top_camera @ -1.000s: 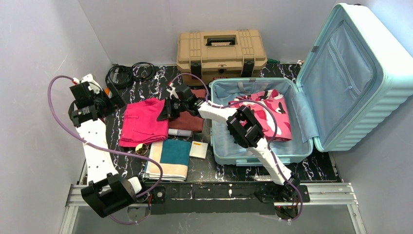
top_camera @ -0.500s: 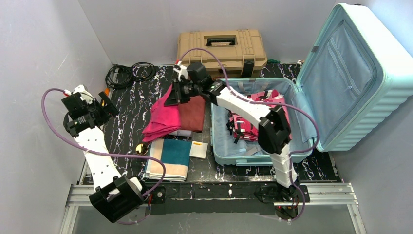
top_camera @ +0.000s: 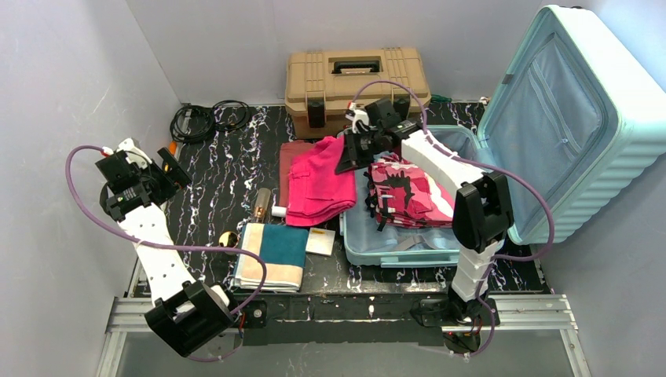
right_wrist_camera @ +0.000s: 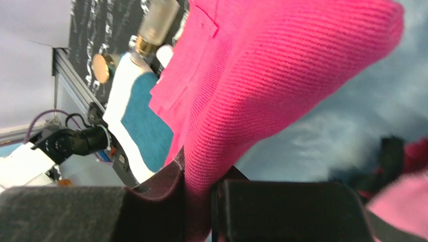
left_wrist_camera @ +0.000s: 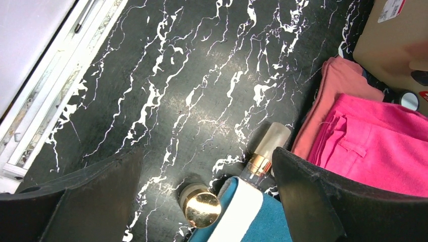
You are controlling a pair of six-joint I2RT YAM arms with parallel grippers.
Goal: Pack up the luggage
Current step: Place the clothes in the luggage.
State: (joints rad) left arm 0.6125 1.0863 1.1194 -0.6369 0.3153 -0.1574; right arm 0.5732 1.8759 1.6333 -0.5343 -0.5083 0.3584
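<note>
The right pincer [top_camera: 346, 159], pinching a folded pink garment [top_camera: 318, 184], has swung it off the desk [top_camera: 220, 157] so it now dangles below the pincer at the open luggage [top_camera: 393, 253] rim, nearly packed, while the left pincer [top_camera: 169, 169] idles spread wide.

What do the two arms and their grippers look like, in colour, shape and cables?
Both the left arm and the right arm have white links joined by blocky black joint housings. A thin purple cable loops loosely outside each arm. The left gripper and the right gripper each have two broad black fingers. No markings are readable.
</note>
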